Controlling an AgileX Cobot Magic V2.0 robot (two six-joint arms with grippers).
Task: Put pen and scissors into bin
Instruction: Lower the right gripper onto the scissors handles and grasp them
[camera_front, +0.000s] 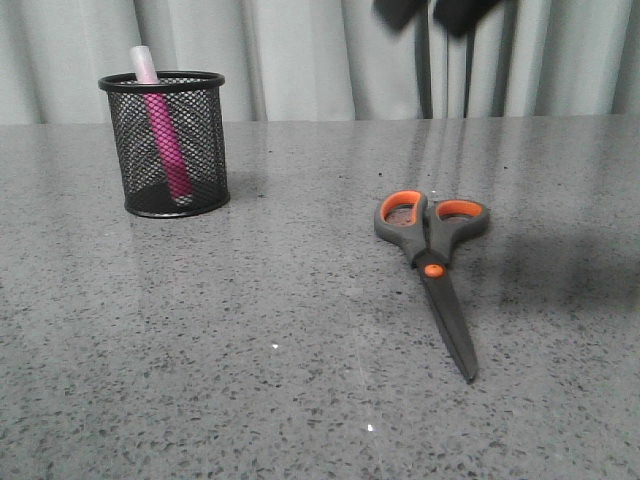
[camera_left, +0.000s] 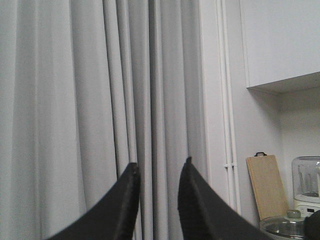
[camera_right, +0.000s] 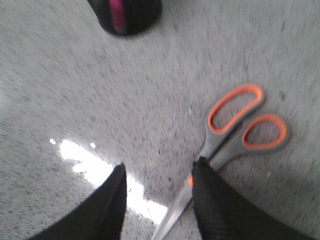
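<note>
From the front, the thick magenta-pink pen with its pale end already stands inside the small black wire-mesh cylindrical bin at the far left of the speckled grey stone table, while the scissors with dark grey, orange-lined handles and long black blades lie flat well to the right of it, handles away from the camera and blades pointing near; so I judge the step in hand to be picking up the scissors. The left wrist view shows the left gripper with fingers spread, holding nothing, aimed at pale grey curtains. The right wrist view, blurred, shows the right gripper spread and empty above the scissors' pivot; it should centre over the pivot, straddle the narrow neck across its width, descend to the table, then close firmly so the blades cannot swing
</note>
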